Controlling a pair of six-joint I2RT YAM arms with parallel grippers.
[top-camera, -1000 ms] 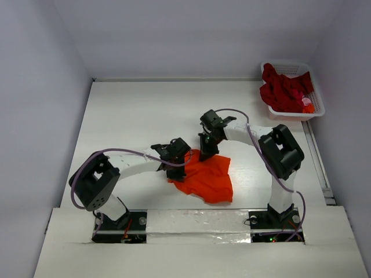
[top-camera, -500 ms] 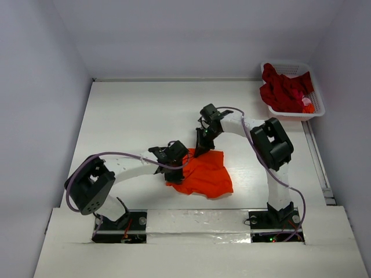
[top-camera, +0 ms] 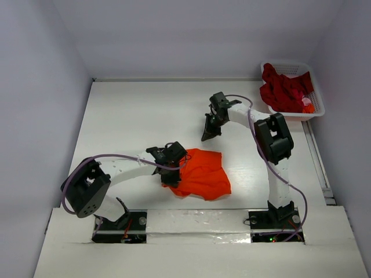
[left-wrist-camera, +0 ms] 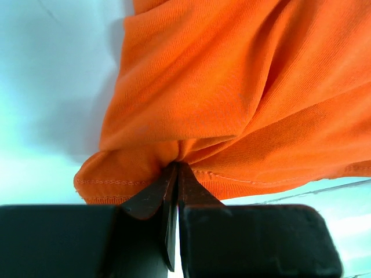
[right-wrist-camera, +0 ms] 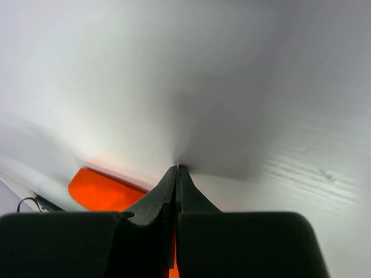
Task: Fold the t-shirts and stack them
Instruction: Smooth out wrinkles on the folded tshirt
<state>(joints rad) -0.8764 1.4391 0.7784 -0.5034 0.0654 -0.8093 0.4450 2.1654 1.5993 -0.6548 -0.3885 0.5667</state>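
**Comparing the three views: left claw pinching the orange tee, right claw closed on nothing**

The overhead cam gives you the layout. The orange t-shirt point(top-camera: 200, 174) sits crumpled on the white bench point(top-camera: 133, 116), close to the front edge and roughly between the two arm bases. It's bunched, not flat, with its left side gathered in toward the left claw point(top-camera: 172, 178). The right claw point(top-camera: 209, 134) is farther back, apart from the shirt, over bare bench. In the back right corner the white basket point(top-camera: 317, 110) holds a heap of dark red shirts point(top-camera: 283, 91), with a small orange-pink bit showing at its near right side.

What overhead doesn't give you is the grip itself, since from up there the left claw is just a dark blob at the cloth's edge. The left wrist cam sorts that out. The two dark fingers are pressed together with the shirt's hem clamped between the tips. Folds fan out from the pinch, the stitch line along the hem is clear, and you can see the fine knit. The cloth throws a soft shadow onto the bench on the left.

The right wrist cam shows its fingers together with nothing between them, pointing at bare bench, and a shadow runs right up to the tips. I can't tell if they actually touch the surface. A blurry patch of the orange shirt shows at lower left.
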